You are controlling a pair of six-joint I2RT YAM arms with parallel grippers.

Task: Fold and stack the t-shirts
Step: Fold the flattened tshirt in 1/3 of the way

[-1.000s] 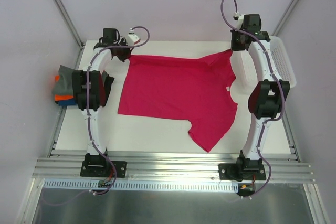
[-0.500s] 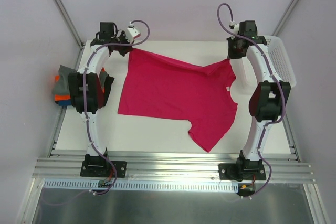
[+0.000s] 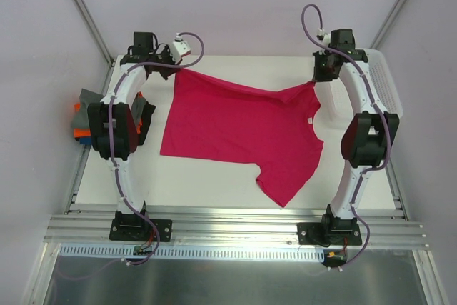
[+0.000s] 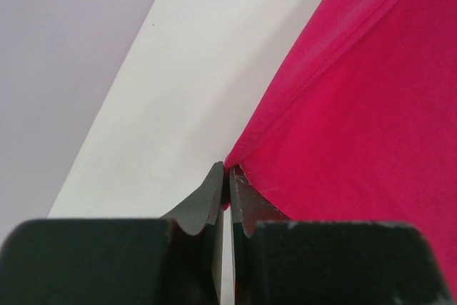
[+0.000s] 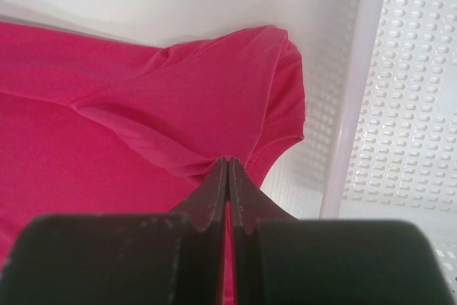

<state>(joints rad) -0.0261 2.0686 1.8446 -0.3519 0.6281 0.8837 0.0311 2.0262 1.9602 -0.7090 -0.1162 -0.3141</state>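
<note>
Over the last second the left arm has lifted its end of the far edge of the magenta t-shirt, which now sags between both arms, its near part on the table. The left gripper is clamped on the far hem corner, the right gripper on the far sleeve. It seems a spreading before the first fold; the folded t-shirts wait at the left.

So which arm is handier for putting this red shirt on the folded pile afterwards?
Probably the left arm. The folded pile lies on the left, right beside it; the right arm stands opposite, by the basket. Now left gripper and right gripper each pinch the far edge of the red shirt.
</note>
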